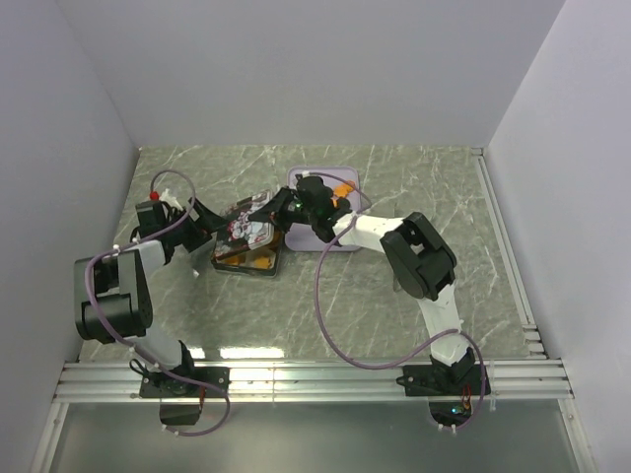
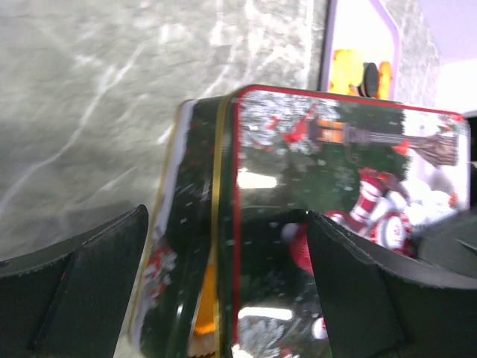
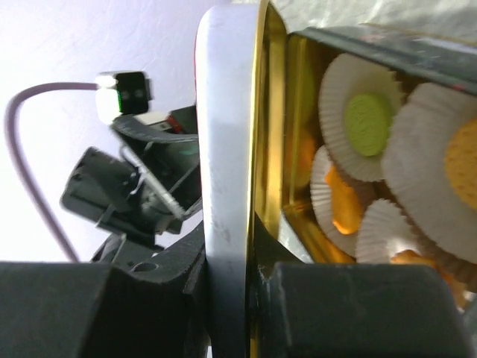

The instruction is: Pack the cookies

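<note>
Rectangular dark-green Christmas-print metal tin (image 1: 248, 259) sits left of centre on the green marble-pattern table (image 1: 444, 197), just off the near-left corner of the flat lavender plastic tray (image 1: 296, 175). Its printed lid (image 1: 248, 215) is up, tilted towards the table's left edge.

Right gripper (image 3: 231, 276): fingers pressed together on the lid's (image 3: 227, 149) rim, one pad on each face, pinching it. Cookies (image 3: 367, 123) lie right beside it inside the tin's gold interior: one round lime-green, several orange, each in a white fluted paper cup (image 3: 417, 156). None touch the fingers.

Left gripper (image 2: 227, 224): fingers spread wide. The tin's (image 2: 190, 224) side wall and the lid's (image 2: 350, 149) red edge stand between them. The left finger is just beside the wall; can't tell if it touches. It holds no cookie. From above, this gripper (image 1: 225, 229) is on the tin's left side, opposite the right gripper (image 1: 286, 205).

More cookies (image 2: 343, 71), orange plus one black, lie on the tray (image 2: 358, 30), at its far-right corner, well apart from the left gripper.
</note>
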